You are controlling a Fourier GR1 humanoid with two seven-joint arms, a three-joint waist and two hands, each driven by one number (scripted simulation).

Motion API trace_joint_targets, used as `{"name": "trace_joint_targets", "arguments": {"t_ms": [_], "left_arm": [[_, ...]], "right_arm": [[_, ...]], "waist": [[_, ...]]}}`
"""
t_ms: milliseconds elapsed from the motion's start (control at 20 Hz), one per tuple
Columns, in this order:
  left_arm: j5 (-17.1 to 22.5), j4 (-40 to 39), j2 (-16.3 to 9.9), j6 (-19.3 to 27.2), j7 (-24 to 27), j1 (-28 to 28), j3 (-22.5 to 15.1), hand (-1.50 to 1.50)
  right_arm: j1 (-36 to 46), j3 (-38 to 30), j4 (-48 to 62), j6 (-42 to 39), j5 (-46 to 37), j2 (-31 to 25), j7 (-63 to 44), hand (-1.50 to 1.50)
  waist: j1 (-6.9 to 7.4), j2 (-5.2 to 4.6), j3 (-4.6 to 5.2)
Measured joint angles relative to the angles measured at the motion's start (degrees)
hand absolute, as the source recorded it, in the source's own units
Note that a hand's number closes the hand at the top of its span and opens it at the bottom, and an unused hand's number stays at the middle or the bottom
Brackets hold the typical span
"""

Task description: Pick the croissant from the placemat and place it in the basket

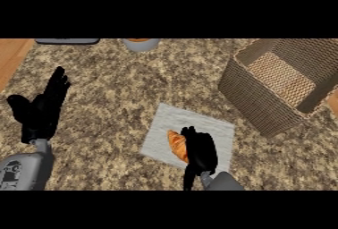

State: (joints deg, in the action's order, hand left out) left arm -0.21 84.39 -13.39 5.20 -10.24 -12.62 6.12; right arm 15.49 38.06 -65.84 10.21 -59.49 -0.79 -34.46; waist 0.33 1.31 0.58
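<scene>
Right hand (200,152): at 6 o'clock, fingers curled over the croissant (176,144) on the placemat (173,118).
Left hand (41,109): at 9 o'clock, fingers straight.
Basket (247,96): at 2 o'clock.

orange croissant (175,144) on grey placemat (171,120), wicker basket (264,107) apart

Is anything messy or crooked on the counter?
Nothing is spilled or broken. The placemat lies turned at an angle to the counter's edges, and the basket sits askew too. The croissant rests on the placemat beside the right hand.
</scene>
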Motion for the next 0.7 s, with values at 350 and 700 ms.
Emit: {"name": "trace_joint_targets", "arguments": {"t_ms": [350,700], "left_arm": [[-0.22,-0.30,1.36,-0.68,1.09,-1.35,-1.75,0.00],[-0.70,-1.42,1.64,-0.83,1.29,-2.45,-2.34,0.00]], "right_arm": [[6.53,-6.29,4.51,9.14,17.96,0.06,-5.10,1.50],[12.49,-6.82,8.55,28.12,28.86,0.54,-0.81,1.50]], "waist": [[3.32,-2.05,-0.44],[4.77,-2.63,-0.79]]}}
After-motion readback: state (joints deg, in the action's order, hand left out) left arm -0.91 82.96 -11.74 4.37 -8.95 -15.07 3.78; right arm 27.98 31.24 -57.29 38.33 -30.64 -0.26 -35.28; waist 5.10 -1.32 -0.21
